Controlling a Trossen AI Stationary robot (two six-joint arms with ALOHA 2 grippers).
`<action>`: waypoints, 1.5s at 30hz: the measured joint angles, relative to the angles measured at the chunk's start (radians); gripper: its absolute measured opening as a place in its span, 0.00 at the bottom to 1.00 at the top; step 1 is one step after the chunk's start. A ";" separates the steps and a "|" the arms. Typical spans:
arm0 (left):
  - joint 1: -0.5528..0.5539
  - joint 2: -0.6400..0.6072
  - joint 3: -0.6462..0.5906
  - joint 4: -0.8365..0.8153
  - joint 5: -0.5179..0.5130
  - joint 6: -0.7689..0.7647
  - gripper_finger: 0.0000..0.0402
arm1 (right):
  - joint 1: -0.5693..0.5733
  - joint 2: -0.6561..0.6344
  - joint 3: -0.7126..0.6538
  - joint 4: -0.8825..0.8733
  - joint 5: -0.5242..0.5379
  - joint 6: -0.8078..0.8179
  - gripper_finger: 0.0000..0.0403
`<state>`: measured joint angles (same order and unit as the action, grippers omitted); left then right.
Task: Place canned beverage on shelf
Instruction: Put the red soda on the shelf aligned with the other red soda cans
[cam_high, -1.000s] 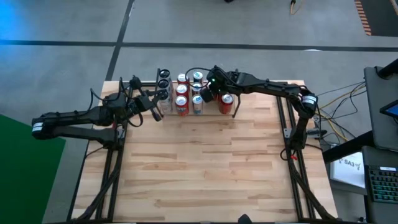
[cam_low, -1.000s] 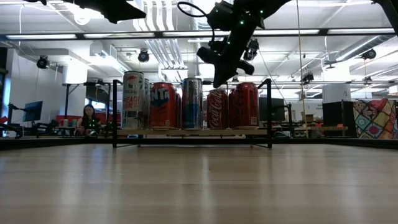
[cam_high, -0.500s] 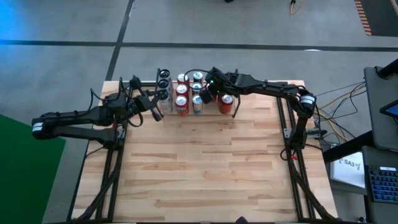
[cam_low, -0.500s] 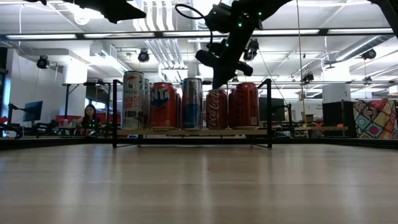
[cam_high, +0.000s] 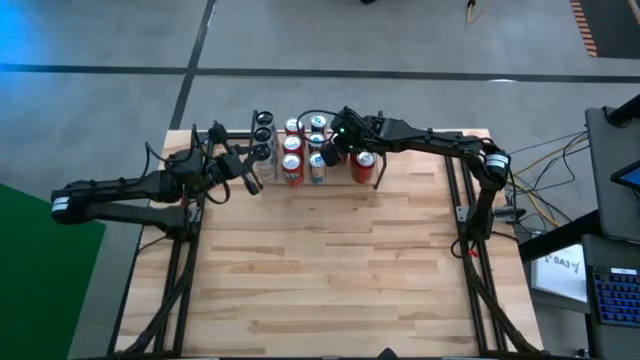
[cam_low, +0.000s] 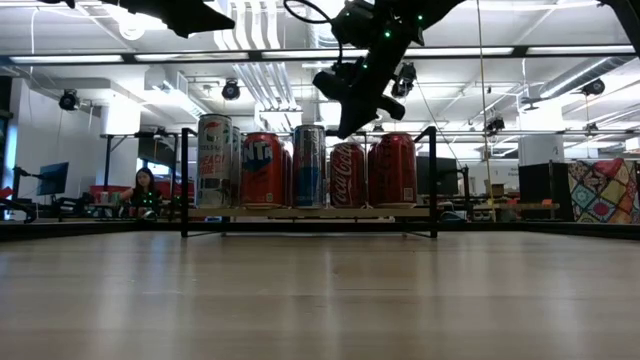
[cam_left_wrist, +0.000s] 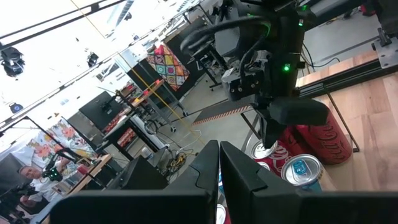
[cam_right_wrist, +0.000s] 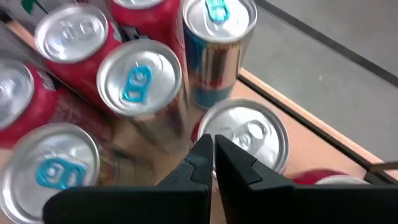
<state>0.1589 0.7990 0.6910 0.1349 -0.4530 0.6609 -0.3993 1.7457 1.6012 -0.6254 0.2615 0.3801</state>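
Pale wooden tabletop (cam_high: 330, 270), bare over most of its near part. At the far edge, slightly left of middle, the shelf (cam_low: 308, 214): thin black rods, upright loop ends, light wooden floor, packed with upright cans (cam_low: 308, 166). Left to right in the low view: a tall white-and-red can (cam_low: 214, 160), a red can (cam_low: 262, 169), a slim blue-and-silver can (cam_low: 309, 165), a red cola can (cam_low: 348, 176), another red can (cam_low: 394, 169).

Left gripper (cam_high: 258, 186) just beside the left end of the shelf, raised off the tabletop, fingers pressed together, holding nothing. Right gripper (cam_high: 331, 152) above the cans near the middle of the row, fingers (cam_right_wrist: 205, 163) likewise pressed together and empty, tips poised just over a silver can top (cam_right_wrist: 249, 134). Seen from the low view, right gripper (cam_low: 350, 118) hanging clear above the cola can, apart from it.

A person (cam_low: 142, 190) seated in the room far behind, at the left.
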 joint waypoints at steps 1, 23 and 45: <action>0.000 0.000 0.000 0.000 0.000 0.000 0.00 | 0.000 -0.001 0.000 0.010 0.000 0.000 0.02; 0.000 0.000 0.000 0.000 0.000 0.000 0.00 | 0.005 0.020 -0.001 0.009 0.026 -0.013 0.02; 0.000 0.000 0.000 0.000 0.000 0.000 0.00 | 0.024 0.007 0.000 -0.052 -0.008 -0.013 0.02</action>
<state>0.1589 0.7988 0.6910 0.1349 -0.4529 0.6605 -0.3748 1.7531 1.6016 -0.6778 0.2539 0.3672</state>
